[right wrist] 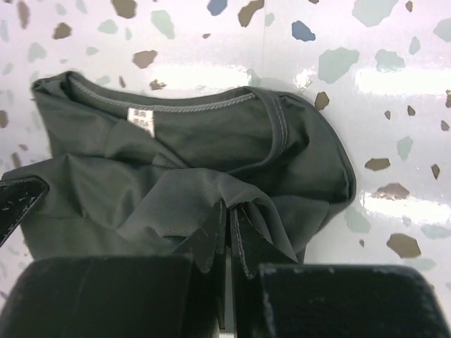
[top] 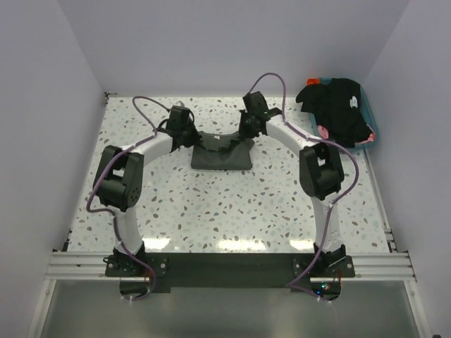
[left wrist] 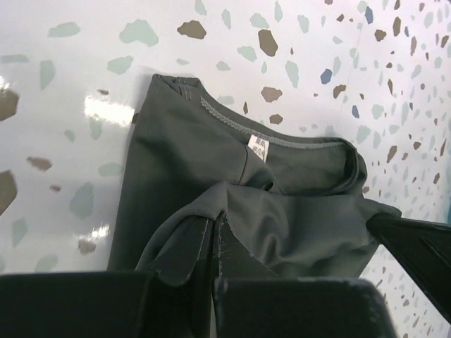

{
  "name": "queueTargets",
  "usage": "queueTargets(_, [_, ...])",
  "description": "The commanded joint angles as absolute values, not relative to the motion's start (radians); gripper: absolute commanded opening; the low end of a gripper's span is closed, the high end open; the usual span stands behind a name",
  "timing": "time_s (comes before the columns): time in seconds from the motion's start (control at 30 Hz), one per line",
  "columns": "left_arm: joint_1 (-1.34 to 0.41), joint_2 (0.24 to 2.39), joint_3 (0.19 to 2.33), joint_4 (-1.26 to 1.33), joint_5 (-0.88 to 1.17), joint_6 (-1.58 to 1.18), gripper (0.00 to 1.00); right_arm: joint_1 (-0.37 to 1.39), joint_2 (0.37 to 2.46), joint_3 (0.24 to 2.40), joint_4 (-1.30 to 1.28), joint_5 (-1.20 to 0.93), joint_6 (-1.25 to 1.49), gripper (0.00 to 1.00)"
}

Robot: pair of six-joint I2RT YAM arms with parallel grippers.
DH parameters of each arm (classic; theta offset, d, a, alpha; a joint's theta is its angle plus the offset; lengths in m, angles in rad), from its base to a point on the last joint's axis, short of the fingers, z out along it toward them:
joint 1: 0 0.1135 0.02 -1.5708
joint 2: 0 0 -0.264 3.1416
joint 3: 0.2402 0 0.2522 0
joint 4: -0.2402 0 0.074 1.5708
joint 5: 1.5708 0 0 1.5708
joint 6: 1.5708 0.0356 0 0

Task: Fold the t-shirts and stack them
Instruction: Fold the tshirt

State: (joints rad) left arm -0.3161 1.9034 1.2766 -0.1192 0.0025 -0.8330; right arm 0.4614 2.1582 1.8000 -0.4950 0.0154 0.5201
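Note:
A dark olive-grey t-shirt (top: pixel 224 156) lies partly folded in the middle of the speckled table (top: pixel 211 211), its collar and white label (left wrist: pixel 258 147) toward the far side. My left gripper (top: pixel 189 138) is shut on a pinch of its cloth at the left far edge (left wrist: pixel 211 220). My right gripper (top: pixel 246 134) is shut on the cloth at the right far edge (right wrist: pixel 228 205). Both hold the fabric lifted over the shirt's body (right wrist: pixel 211 134). More black t-shirts (top: pixel 338 105) hang heaped over the teal tub (top: pixel 370 134) at the far right.
The tub stands at the table's far right corner against the wall. White walls close in the left, right and back. The arms' bases (top: pixel 137 264) sit on the rail at the near edge.

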Motion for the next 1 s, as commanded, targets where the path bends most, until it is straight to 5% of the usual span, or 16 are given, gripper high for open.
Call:
queueTargets(0.0, [-0.298,1.999,1.367,-0.066,0.063,-0.801,0.00,0.451,2.226,1.867,-0.506,-0.018,0.535,0.00])
queueTargets(0.27, [-0.249,2.008,1.336,0.031,0.104,-0.815,0.02,0.385,2.233,1.824,-0.471,-0.029,0.551,0.00])
queueTargets(0.57, [-0.196,1.994,1.362,0.092,0.181,-0.787,0.22,0.336,2.186,1.767,-0.413,-0.072,0.601,0.07])
queueTargets(0.6, [-0.192,1.996,1.370,0.095,0.193,-0.779,0.31,0.333,2.187,1.767,-0.413,-0.080,0.606,0.08])
queueTargets(0.67, [-0.186,1.994,1.391,0.095,0.221,-0.759,0.45,0.324,2.189,1.773,-0.413,-0.100,0.617,0.19])
queueTargets(0.7, [-0.186,1.987,1.393,0.095,0.219,-0.755,0.51,0.322,2.187,1.775,-0.411,-0.103,0.615,0.34])
queueTargets(0.8, [-0.189,1.938,1.353,0.103,0.206,-0.749,0.53,0.322,2.158,1.758,-0.403,-0.086,0.611,0.55])
queueTargets(0.97, [-0.244,1.830,1.273,0.046,0.083,-0.739,0.36,0.334,2.039,1.684,-0.376,-0.008,0.589,0.59])
